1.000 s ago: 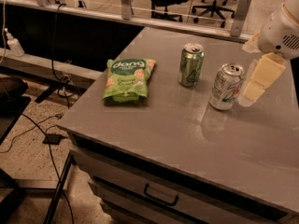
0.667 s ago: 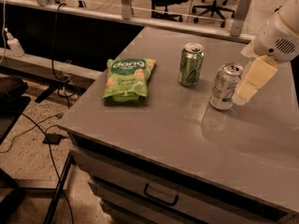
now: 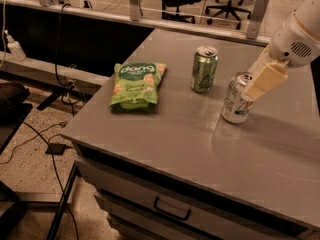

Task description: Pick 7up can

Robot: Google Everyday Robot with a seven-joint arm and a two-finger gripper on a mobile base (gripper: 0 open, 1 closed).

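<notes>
7up can: the silver-white soda can with green lettering, a small red mark and a silver top [image 3: 233, 102] stands upright. In the camera view it is right of the all-green soda can [image 3: 204, 69] and a little nearer the camera. The two are near each other but apart.

Gripper: the pale cream two-finger gripper [image 3: 256, 88] hangs under the rounded white arm housing [image 3: 296, 40]. It slants in from the upper right, farther right of the green can than the 7up can is. It overlaps the 7up can's upper right side and rim.

Claw state: it is apart rather than together, but I cannot tell how far open it is, whether it is moving or whether it is clamped on the can (the can covers part of it).

Contact: the gripper is either touching the 7up can or just beside it, and this view does not settle which.

Done so far: the reach looks all but finished, since the gripper sits at the can's own level and right against its outline.

Left to do: a firm hold and the lift. The can's base rests on the tabletop, so it is not yet picked.

Snack bag: the crinkled bright-green chip bag [image 3: 136, 84] lies flat to the left of the green can, well apart from it and out of the way.

Table: the grey flat-topped cabinet table [image 3: 170, 134] bears the green can and everything else named here. A drawer with a dark handle [image 3: 172, 210] sits below its front edge.
</notes>
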